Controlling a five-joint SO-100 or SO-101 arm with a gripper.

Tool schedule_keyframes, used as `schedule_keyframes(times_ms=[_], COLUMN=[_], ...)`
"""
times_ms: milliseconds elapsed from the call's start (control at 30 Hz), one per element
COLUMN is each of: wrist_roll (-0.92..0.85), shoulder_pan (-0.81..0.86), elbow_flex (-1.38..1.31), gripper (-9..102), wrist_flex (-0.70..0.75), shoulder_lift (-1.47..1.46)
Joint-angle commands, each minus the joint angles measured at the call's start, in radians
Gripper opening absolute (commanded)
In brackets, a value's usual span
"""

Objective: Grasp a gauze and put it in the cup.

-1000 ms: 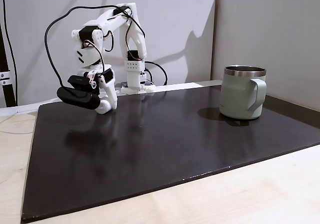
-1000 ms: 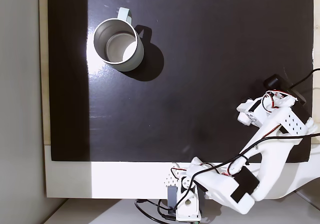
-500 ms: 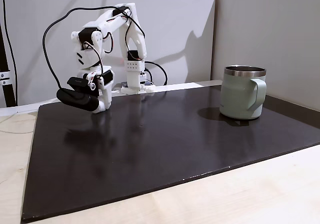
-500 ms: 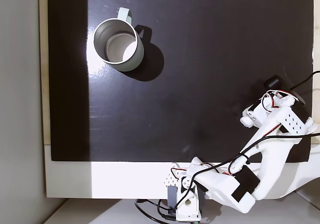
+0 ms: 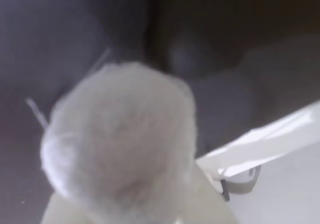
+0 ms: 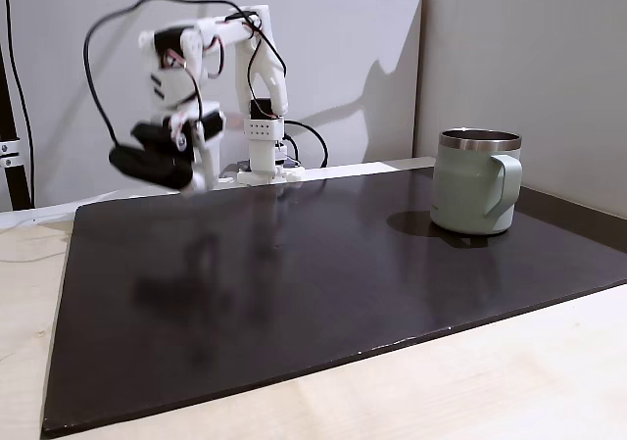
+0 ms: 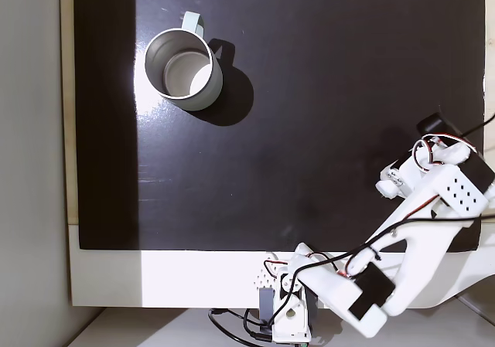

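Between the raised white plastic arm [image 6: 201, 77] and the pale sage-green metal mug [image 6: 476, 181], well apart, the dark glossy mat [image 7: 325, 92] lies bare, the mug [image 7: 184, 62] its lone obstacle.

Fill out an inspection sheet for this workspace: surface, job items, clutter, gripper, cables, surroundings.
Surface: black mat on a pale wooden table; glossy, nothing spilled.
Gauze: white fuzzy roll, blurred and close to the lens in the wrist view, apparently held at the gripper.
Cup: green mug upright on the mat, open top, inside looks empty, far from the arm.
Clutter: nothing seen.
Gripper: gripper raised above the mat, motion-blurred; jaws nearly closed on the gauze.
Cables: black cables loop over the arm; more run behind the base.
Surroundings: plain grey walls.
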Motion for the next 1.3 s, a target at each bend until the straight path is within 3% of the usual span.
schedule_keyframes(times_ms=[0,200,600,1267], wrist_roll=[0.044,0.144,0.413,1.192], shoulder_pan=[-0.026,-0.075,-0.204,-0.736], elbow_flex=[-0.083,-0.199,-0.298,-0.739], gripper=[0,0,0,0], wrist_flex=[0.028,0.126,0.127,0.132], shoulder_lift=[0.126,0.224,0.44,0.089])
